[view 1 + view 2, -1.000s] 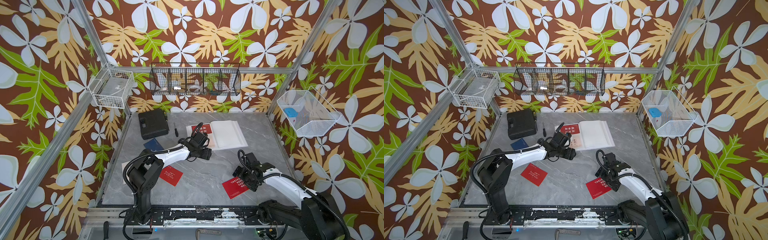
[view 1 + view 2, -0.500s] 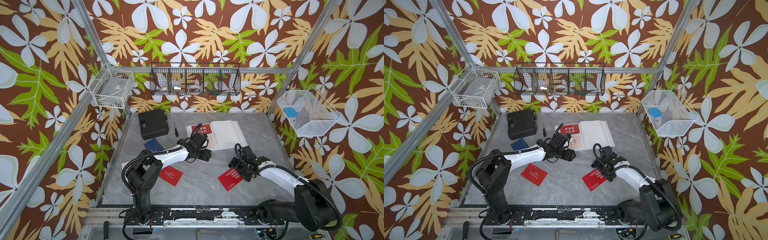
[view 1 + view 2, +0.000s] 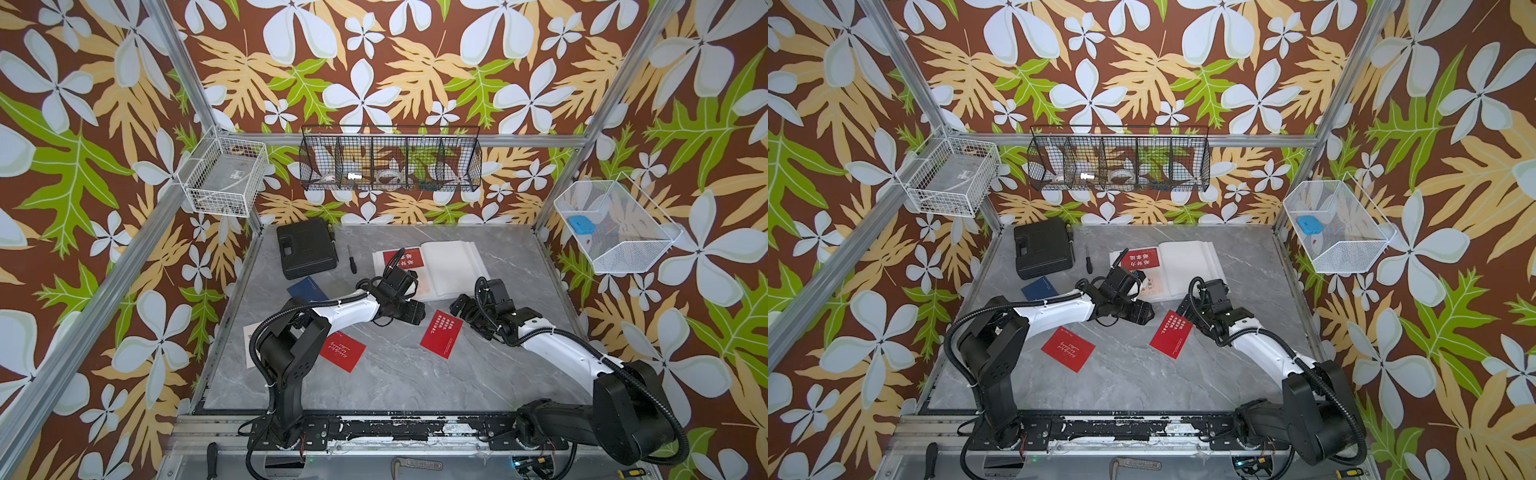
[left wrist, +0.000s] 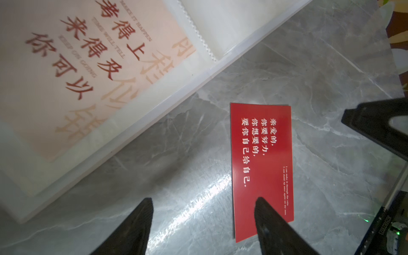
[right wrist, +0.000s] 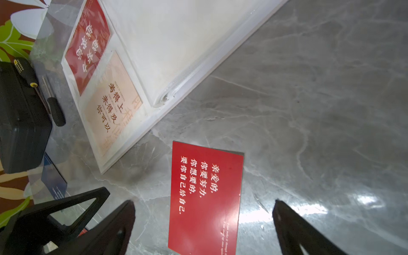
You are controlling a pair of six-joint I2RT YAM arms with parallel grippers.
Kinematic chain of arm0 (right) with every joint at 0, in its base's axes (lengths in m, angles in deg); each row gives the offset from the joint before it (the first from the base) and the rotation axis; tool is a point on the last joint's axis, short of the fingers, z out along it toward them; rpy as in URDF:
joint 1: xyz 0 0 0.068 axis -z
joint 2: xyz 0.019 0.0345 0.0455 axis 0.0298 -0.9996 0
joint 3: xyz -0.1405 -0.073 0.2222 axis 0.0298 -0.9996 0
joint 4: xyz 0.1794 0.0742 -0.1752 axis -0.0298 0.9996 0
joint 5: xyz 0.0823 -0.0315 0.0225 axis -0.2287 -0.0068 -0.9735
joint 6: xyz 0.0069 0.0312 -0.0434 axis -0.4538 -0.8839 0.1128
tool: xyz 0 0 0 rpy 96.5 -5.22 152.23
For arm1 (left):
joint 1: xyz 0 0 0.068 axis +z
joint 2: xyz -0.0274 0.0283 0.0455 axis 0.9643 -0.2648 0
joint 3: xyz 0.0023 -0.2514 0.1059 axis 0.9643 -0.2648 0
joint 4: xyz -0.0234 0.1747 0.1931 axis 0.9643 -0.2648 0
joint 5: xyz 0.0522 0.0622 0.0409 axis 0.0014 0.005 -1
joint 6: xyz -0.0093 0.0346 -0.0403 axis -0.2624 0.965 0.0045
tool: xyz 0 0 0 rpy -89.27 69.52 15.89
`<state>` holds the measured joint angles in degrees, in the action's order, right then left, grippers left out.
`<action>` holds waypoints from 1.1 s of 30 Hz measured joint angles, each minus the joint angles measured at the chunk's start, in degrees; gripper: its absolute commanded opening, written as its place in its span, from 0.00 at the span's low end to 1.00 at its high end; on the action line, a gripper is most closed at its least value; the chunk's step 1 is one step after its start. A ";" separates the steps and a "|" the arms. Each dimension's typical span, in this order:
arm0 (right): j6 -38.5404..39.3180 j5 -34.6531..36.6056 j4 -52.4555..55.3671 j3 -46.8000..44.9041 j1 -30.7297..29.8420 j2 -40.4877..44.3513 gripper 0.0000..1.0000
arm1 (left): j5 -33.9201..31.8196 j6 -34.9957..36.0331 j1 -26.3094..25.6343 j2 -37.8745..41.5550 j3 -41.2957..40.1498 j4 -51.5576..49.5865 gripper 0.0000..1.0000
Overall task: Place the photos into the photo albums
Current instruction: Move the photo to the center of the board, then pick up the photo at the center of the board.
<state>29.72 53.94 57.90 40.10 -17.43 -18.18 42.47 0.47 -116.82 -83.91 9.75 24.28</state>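
Observation:
The photo album [image 3: 451, 266] lies open at the back of the table, white pages up. Its left page holds a red photo [image 3: 404, 259] and a cream photo [image 5: 110, 106]. Another red photo [image 3: 441, 333] [image 4: 261, 154] [image 5: 205, 198] lies flat on the table just in front of the album. My left gripper [image 3: 409, 311] [image 4: 204, 201] is open, one fingertip [image 4: 260, 201] over that photo's near end. My right gripper [image 3: 461, 305] [image 5: 204, 203] is open, straddling the same photo. A third red photo [image 3: 343, 351], a navy one [image 3: 307, 289] and a cream one [image 3: 249, 336] lie at the left.
A black plastic case [image 3: 306, 249] and a small screwdriver [image 3: 352, 259] sit at the back left, close to the album. Wire baskets hang on the walls: a white one [image 3: 222, 176], a black one [image 3: 390, 160] and another white one [image 3: 611, 226].
The red photo by my right gripper has slid left and back, toward the album, and the right gripper went with it. My left gripper has barely shifted.

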 measured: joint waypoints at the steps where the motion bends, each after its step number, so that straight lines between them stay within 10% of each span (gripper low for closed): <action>1: 0.46 -1.03 -0.98 -0.74 0.02 -0.61 0.97 | 0.81 -0.42 0.00 -0.09 -0.52 0.57 0.75; 33: 5.03 -12.68 -26.51 -14.14 4.96 -3.17 0.92 | 8.48 -4.39 -1.57 -3.63 -1.75 6.88 0.66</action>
<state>34.75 41.26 31.39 25.96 -12.47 -21.35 50.95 -3.93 -118.39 -87.53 8.00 31.16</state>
